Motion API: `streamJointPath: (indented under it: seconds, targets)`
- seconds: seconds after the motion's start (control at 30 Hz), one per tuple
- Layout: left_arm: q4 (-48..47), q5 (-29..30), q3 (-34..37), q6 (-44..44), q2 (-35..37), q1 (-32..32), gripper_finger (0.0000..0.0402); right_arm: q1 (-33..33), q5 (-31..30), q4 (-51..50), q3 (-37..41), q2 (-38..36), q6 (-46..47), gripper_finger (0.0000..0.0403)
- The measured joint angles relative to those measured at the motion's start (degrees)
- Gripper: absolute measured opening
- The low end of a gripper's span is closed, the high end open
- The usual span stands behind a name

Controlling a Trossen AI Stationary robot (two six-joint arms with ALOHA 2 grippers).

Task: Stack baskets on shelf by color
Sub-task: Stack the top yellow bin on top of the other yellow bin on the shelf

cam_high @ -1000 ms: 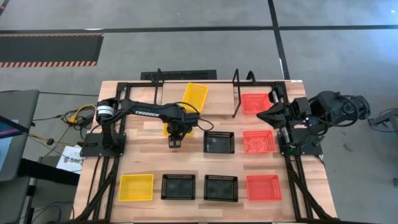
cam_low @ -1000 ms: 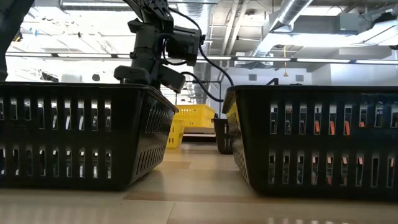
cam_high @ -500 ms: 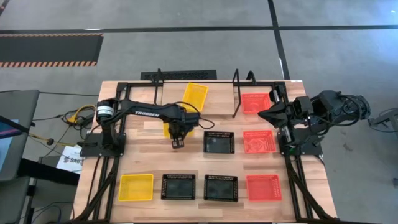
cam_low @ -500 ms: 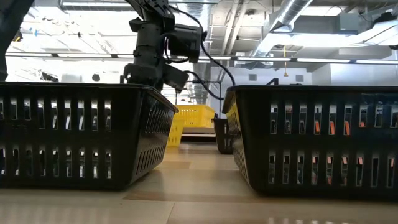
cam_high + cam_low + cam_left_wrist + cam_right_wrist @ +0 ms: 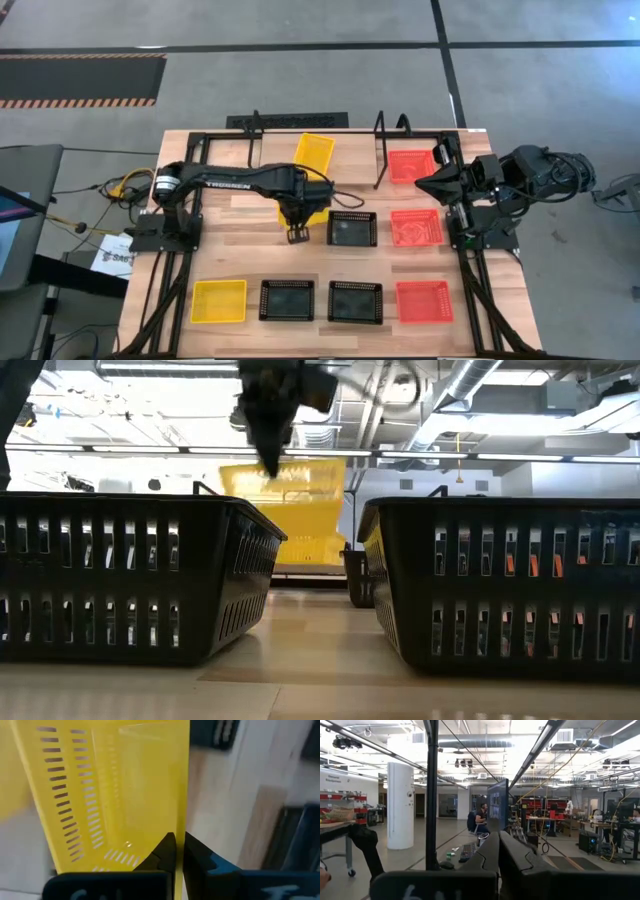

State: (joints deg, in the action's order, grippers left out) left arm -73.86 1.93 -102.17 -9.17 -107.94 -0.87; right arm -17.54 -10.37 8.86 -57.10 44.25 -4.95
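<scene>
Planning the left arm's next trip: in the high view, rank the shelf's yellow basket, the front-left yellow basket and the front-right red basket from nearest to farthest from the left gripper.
From the left gripper:
1. Yellow basket on the shelf, behind it.
2. Front-left yellow basket, toward the table's near-left corner.
3. Front-right red basket, across on the right arm's side.

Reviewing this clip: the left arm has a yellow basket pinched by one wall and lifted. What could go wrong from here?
1. The left end effector holds the yellow basket only by a thin wall edge, so it may swing or slip out during transport.
2. The hanging basket sits close to the black basket beside it; a low sweep might clip that one.
3. Another yellow basket lies askew on the shelf, so nesting the carried one onto it could jam or push it off.
</scene>
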Motion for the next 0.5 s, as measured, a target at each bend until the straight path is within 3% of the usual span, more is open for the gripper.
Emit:
streamJointPath:
  seconds: [0.2,0.33,0.5]
  targets:
    - [-0.3,10.4,-11.2,-5.0,0.0,-1.3,0.0,0.0,0.0,0.0,0.0,0.0,0.0,0.0021]
    - [2.6,17.6,-13.8,-13.0,0.1,-4.2,0.0,0.0,0.0,0.0,0.0,0.0,0.0,0.0019]
    - [8.0,17.4,-13.4,-20.6,0.1,-8.5,0.0,0.0,0.0,0.0,0.0,0.0,0.0,0.0022]
